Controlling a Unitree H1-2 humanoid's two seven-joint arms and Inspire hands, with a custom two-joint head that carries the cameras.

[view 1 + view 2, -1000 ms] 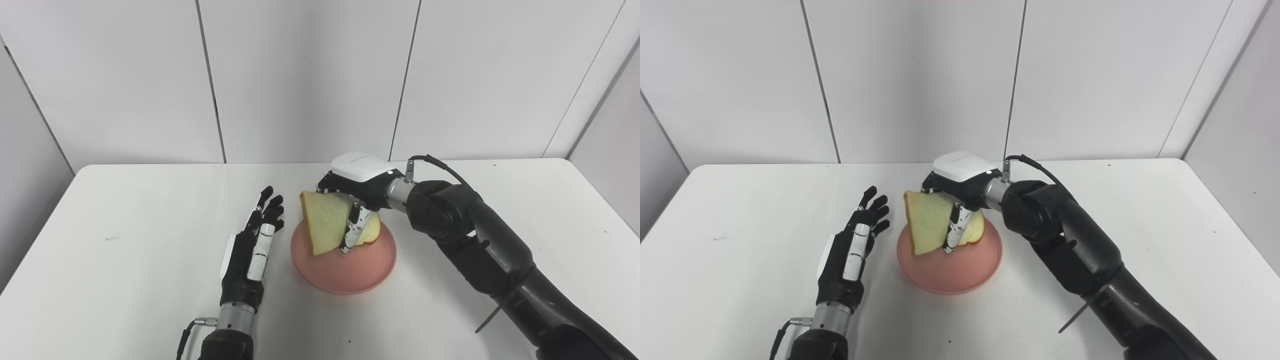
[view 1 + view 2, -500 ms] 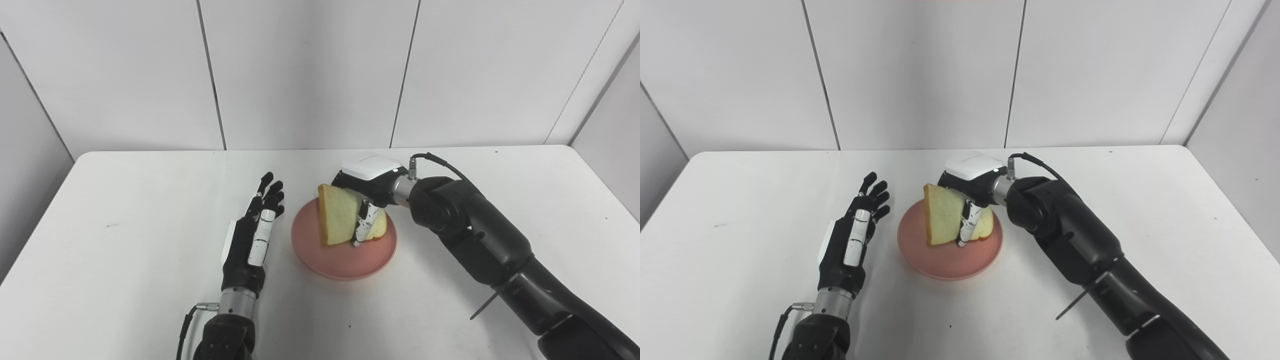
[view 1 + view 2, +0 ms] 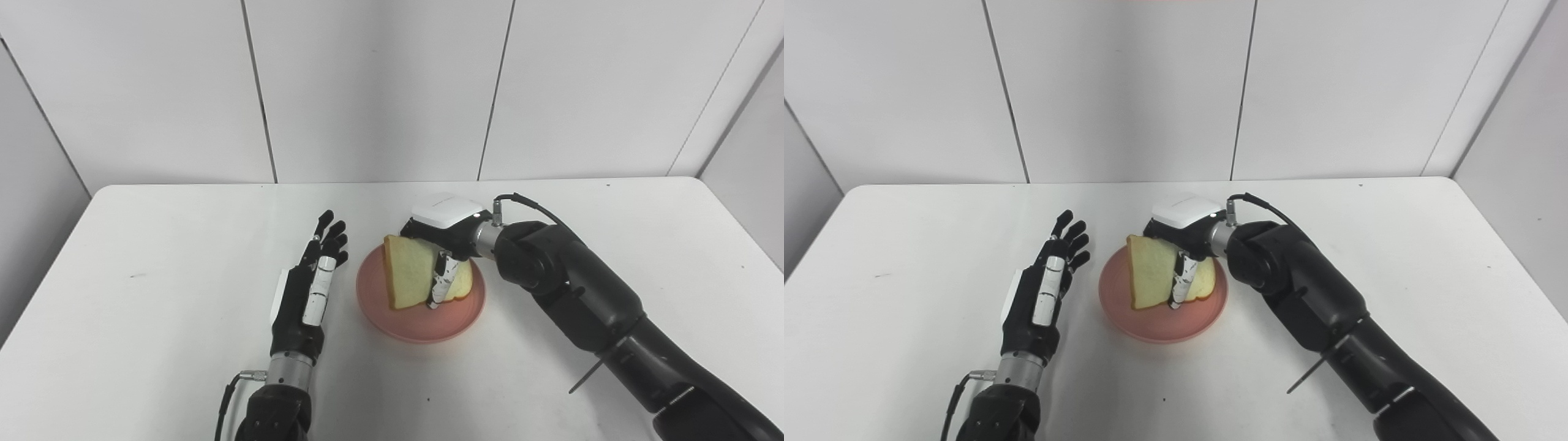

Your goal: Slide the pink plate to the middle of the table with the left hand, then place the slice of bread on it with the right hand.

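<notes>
Compared with a second ago, the right hand [image 3: 442, 236] has lowered and carried the slice of bread [image 3: 405, 271] down so its bottom edge now sits at or just above the pink plate [image 3: 421, 320]; whether it touches is unclear. That hand grips the bread from above, fingers [image 3: 440, 280] pressed against the near face of the slice, holding it at a tilt. Directly beneath the hand, the plate lies flat near the middle of the white table [image 3: 153, 257]. Just beside the plate, on its left, the left hand [image 3: 308, 293] rests in the same spot as before, holding nothing, its fingers straight and slightly spread, pointing away from the robot. Its fingertips are close to the plate's rim without touching it.
</notes>
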